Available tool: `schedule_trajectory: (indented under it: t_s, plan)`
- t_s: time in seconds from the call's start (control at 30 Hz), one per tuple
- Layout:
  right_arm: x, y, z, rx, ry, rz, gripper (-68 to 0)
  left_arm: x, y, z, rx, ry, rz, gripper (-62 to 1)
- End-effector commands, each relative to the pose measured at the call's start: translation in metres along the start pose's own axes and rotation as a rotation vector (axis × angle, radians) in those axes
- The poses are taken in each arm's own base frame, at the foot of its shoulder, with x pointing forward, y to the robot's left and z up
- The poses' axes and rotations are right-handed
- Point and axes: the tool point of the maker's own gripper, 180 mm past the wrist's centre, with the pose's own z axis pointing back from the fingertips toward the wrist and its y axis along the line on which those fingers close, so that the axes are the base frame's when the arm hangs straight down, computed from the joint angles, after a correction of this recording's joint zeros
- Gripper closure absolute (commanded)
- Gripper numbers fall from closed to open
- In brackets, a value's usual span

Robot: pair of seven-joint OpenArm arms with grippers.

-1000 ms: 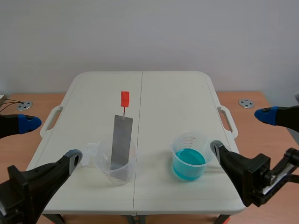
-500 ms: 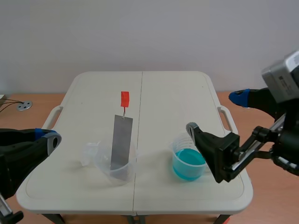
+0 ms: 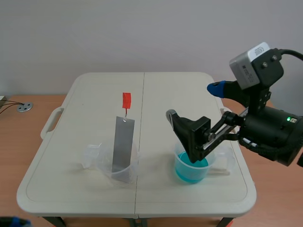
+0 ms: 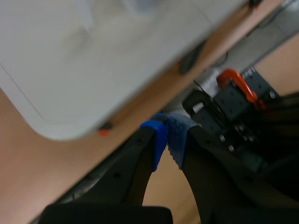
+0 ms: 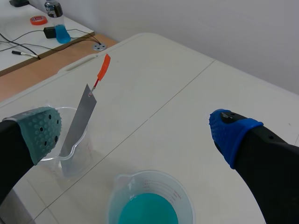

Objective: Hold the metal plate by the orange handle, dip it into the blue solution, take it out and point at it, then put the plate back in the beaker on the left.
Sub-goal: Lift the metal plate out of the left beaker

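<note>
Right pincer (image 3: 193, 100), spread wide, has swung over the blue solution (image 3: 191, 166) toward the orange handle (image 3: 126, 100) (no grasp yet); left pincer (image 4: 167, 133), pressed together, has withdrawn.

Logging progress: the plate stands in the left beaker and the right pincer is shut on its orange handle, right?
No. The plate stands in the left beaker, but the right pincer is open, clear of the handle; the right wrist view shows it.
</note>
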Motion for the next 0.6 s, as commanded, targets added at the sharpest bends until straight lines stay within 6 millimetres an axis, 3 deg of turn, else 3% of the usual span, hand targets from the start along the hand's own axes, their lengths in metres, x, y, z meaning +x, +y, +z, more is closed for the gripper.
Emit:
schedule_trajectory:
  t_s: [0.0, 0.27, 0.57]
  plan:
    - [0.006, -0.005, -0.007, -0.005, -0.032, -0.007, -66.3, -0.018, -0.005, 0.003, -0.007, 0.045, 0.038, -1.7]
    - [-0.005, 0.005, -0.039, 0.054, -0.033, -0.055, -66.3, -0.101, -0.022, 0.016, -0.039, 0.248, 0.137, -1.7]
    - [-0.004, 0.012, -0.070, 0.109, -0.047, -0.078, -66.3, -0.150, -0.042, 0.016, -0.075, 0.313, 0.214, -1.7]
